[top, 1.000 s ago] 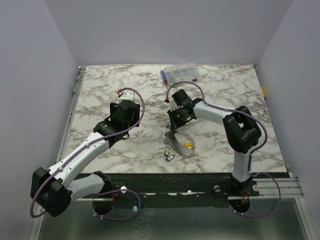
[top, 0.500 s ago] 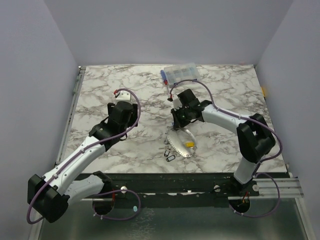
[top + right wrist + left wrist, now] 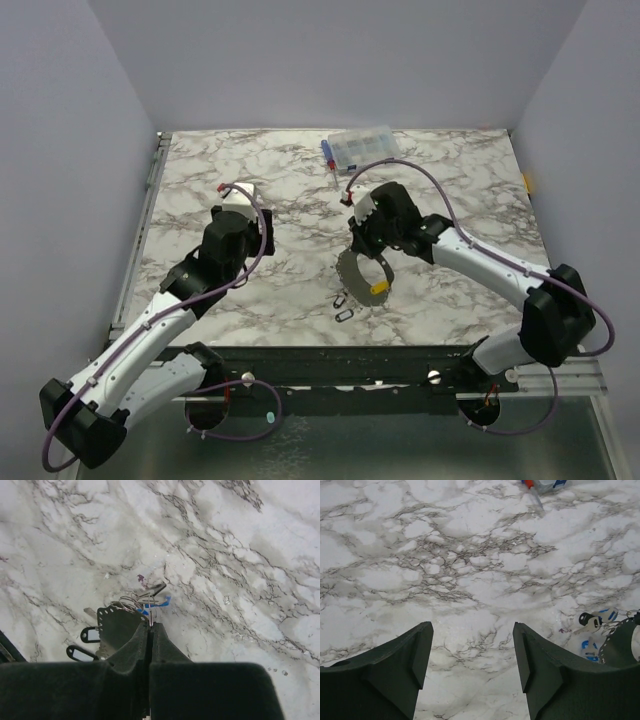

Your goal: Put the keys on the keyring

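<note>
even, soft overhead light, faint shadows, all views reasonably sharp.

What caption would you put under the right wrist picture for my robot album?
Right claw pinches the keyring over the marble table, two clear keys hanging from the ring.

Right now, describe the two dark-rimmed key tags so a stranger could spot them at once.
Start at the marble table and go to the middle of its near edge, just left of the keyring held by the right gripper, jaws shut. There the two key tags hang side by side from the keyring: clear with dark outlines, unlike the yellow tag by the ring.
</note>
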Robot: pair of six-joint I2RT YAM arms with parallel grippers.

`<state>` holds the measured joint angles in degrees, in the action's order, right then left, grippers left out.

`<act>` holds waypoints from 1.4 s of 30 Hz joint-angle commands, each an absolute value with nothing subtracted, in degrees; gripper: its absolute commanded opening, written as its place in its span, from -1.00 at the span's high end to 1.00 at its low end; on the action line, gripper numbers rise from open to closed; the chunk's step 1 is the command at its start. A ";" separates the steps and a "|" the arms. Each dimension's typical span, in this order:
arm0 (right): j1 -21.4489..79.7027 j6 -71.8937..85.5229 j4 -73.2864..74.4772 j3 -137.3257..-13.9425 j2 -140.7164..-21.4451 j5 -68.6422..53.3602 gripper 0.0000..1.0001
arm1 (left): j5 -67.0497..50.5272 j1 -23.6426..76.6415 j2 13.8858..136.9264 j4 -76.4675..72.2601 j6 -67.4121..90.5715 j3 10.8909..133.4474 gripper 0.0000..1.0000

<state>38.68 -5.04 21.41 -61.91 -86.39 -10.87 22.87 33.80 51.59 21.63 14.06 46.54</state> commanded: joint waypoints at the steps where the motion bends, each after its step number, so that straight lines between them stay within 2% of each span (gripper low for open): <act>1: 40.21 -10.10 16.55 -59.39 -79.20 -11.35 0.99 | 15.96 33.43 45.92 16.72 11.74 44.75 -0.41; 10: 45.93 -18.54 6.83 -50.73 -64.74 -20.21 0.99 | 1.15 33.40 33.92 7.76 8.20 39.10 -0.41; 23: 47.20 -22.05 0.57 -43.95 -51.30 -33.62 0.99 | -32.56 33.39 23.04 -14.65 9.08 27.09 -0.36; 29: 47.28 -21.15 -2.58 -42.91 -47.62 -38.96 0.99 | -37.51 33.45 21.19 -29.94 13.19 19.96 -0.40; 34: 47.29 -19.63 -3.61 -43.19 -47.40 -42.66 0.99 | -40.22 33.56 24.93 -40.52 17.62 17.90 -0.30; 38: 47.29 -17.82 -4.66 -43.29 -47.31 -45.80 0.99 | -41.68 34.36 29.16 -48.49 20.99 17.58 -0.14; 42: 47.29 -15.55 -5.65 -43.91 -46.51 -49.09 0.99 | -42.59 36.27 32.29 -52.25 22.58 18.62 -0.06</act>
